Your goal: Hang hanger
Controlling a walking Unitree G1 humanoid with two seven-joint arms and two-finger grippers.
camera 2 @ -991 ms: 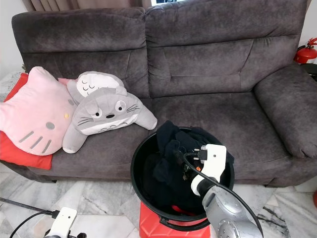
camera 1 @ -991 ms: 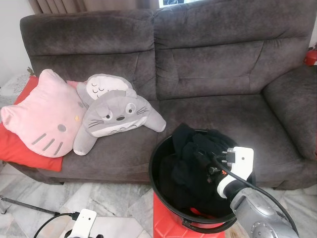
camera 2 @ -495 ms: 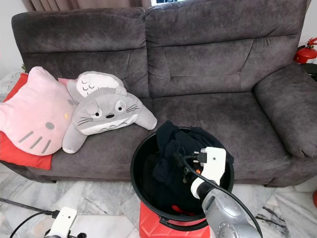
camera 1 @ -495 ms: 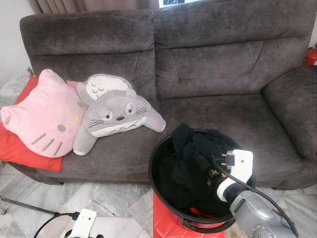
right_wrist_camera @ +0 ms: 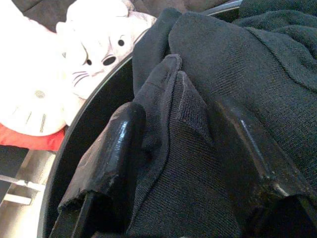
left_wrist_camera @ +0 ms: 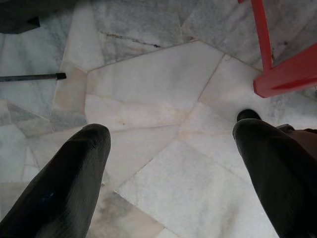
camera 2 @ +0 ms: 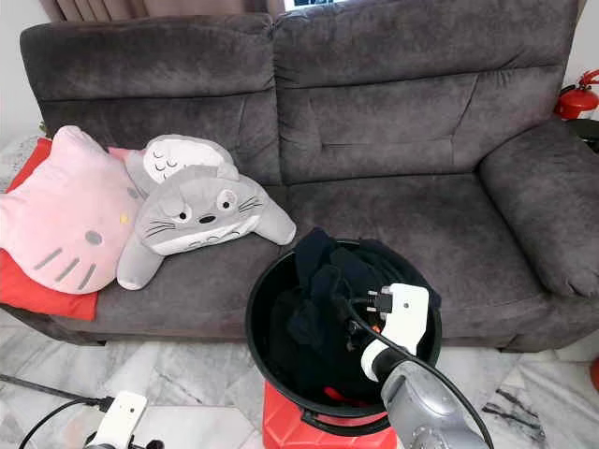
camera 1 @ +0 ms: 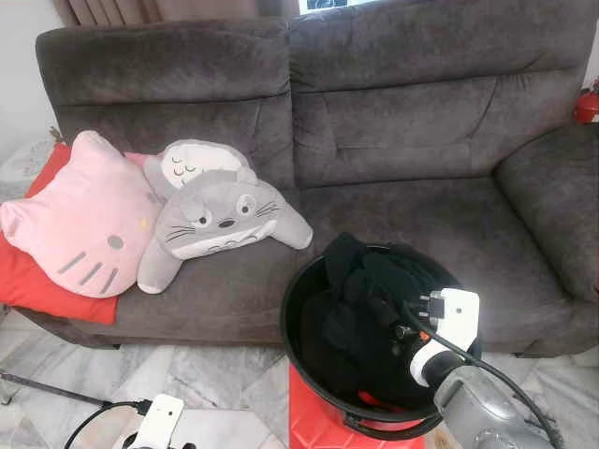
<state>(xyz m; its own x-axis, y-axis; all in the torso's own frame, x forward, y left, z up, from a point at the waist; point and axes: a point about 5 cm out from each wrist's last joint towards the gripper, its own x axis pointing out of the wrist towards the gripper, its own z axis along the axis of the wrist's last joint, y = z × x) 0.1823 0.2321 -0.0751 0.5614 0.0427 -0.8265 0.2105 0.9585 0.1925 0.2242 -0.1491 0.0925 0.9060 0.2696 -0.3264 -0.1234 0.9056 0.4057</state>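
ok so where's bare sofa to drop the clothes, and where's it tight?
Free: the sofa's right seat cushion, between the grey plush and the right armrest. Crowded: the left seat, under the pink cushion and plush. The bucket is packed with black clothes, right end effector open around a fold.

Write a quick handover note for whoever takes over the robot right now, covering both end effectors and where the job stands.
Right end effector: down in the black bucket, fingers either side of a fold of the black garment, which sits bunched between them; a firm grip is not certain.
Left end effector: open, hanging idle above the marble floor.
Things: the bucket stands on a red stool in front of the grey sofa, full of dark clothes. I see no hanger or rail.
Done: the reach into the bucket.
Left: lift the garment out, find the hanger, hang it.
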